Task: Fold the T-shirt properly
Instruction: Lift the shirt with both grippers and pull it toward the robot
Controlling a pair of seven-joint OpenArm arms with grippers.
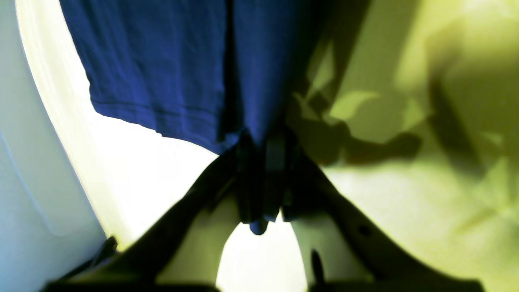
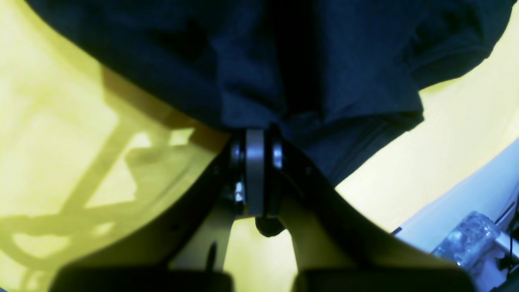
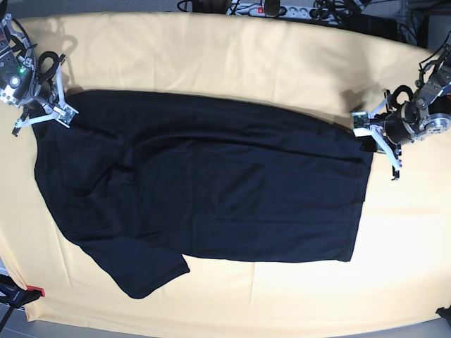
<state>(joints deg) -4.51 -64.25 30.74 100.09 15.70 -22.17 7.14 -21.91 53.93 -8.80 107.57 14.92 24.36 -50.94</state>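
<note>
The black T-shirt (image 3: 204, 183) is held up by its far edge between my grippers, over the yellow table (image 3: 232, 63), hem at the right, one sleeve at the lower left. My left gripper (image 3: 368, 134) is at the hem's upper right corner; in the left wrist view its jaws (image 1: 263, 162) are shut on the fabric (image 1: 162, 65), which looks blue there. My right gripper (image 3: 62, 105) is at the shirt's upper left corner; in the right wrist view it (image 2: 255, 162) is shut on the dark cloth (image 2: 324, 61).
Cables and a power strip (image 3: 282, 8) lie behind the table's far edge. A red-tipped clamp (image 3: 28, 291) sits at the lower left corner. A clear plastic bottle (image 2: 466, 239) shows off the table in the right wrist view.
</note>
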